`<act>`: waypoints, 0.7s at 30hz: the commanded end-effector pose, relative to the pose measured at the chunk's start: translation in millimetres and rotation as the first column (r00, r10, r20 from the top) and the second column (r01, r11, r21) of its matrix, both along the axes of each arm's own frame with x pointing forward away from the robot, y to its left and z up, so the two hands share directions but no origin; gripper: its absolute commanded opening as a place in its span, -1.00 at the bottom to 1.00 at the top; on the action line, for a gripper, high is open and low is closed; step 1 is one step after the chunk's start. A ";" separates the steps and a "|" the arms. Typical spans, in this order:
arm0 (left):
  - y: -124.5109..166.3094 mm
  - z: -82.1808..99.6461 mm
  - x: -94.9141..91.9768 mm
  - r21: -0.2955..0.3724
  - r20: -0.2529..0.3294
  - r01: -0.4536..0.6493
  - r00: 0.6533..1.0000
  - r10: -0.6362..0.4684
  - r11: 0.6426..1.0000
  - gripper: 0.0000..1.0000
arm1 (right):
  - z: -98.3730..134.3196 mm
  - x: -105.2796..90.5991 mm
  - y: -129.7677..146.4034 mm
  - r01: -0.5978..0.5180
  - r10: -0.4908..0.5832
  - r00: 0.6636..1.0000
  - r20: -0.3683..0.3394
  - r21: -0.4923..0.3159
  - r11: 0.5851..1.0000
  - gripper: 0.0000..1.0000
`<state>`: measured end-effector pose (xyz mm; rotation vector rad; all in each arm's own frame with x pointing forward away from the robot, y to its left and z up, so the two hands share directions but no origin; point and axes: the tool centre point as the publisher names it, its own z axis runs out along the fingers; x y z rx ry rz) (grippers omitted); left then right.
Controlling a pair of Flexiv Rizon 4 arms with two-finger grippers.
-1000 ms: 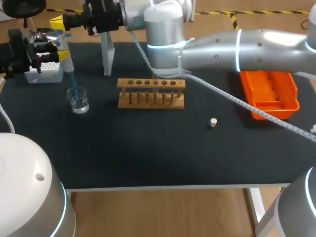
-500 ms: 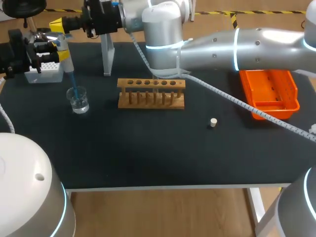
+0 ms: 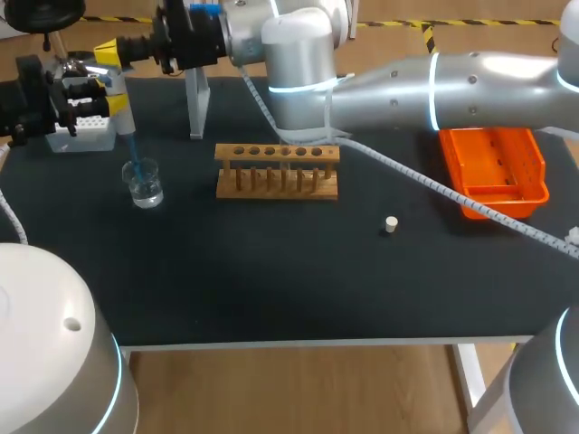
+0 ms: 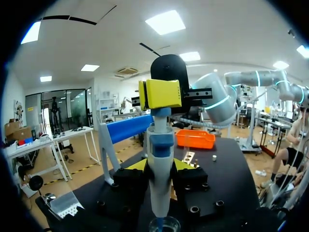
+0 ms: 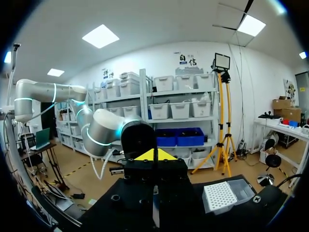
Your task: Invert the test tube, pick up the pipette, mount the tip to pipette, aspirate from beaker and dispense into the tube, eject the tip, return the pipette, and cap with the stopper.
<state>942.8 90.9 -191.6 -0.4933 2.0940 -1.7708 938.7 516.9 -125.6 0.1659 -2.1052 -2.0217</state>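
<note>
Bright, even illumination from overhead. In the head view the matte black worktop [image 3: 271, 271] stays uniformly dark, so the shadow under the rack [image 3: 277, 170] is barely separable. Specular highlights streak the right arm [image 3: 488, 77] at upper right. Ceiling panels [image 4: 165, 21] burn out to white in both wrist views.

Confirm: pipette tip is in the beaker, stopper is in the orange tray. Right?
Not quite. The pipette tip is in the beaker, but the stopper is not in the orange tray. It lies on the table, between the rack and the tray. The head view shows it.
</note>
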 end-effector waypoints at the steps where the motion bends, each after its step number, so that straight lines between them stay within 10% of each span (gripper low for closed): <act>1: 0.7 3.5 0.8 -0.001 0.002 0.000 1.000 0.000 1.000 -1.00 | -11.2 0.9 0.9 -0.006 0.006 1.000 -0.006 0.003 1.000 -1.00; 20: 0.7 3.5 0.8 -0.001 0.002 0.000 1.000 0.000 1.000 -1.00 | 7.5 -0.7 -1.4 -0.005 0.005 1.000 0.015 0.032 0.999 -1.00; 21: 0.7 3.5 0.8 -0.001 0.002 0.000 1.000 0.000 1.000 -1.00 | 12.8 -1.0 -2.9 -0.004 0.003 1.000 0.022 0.038 0.999 -0.55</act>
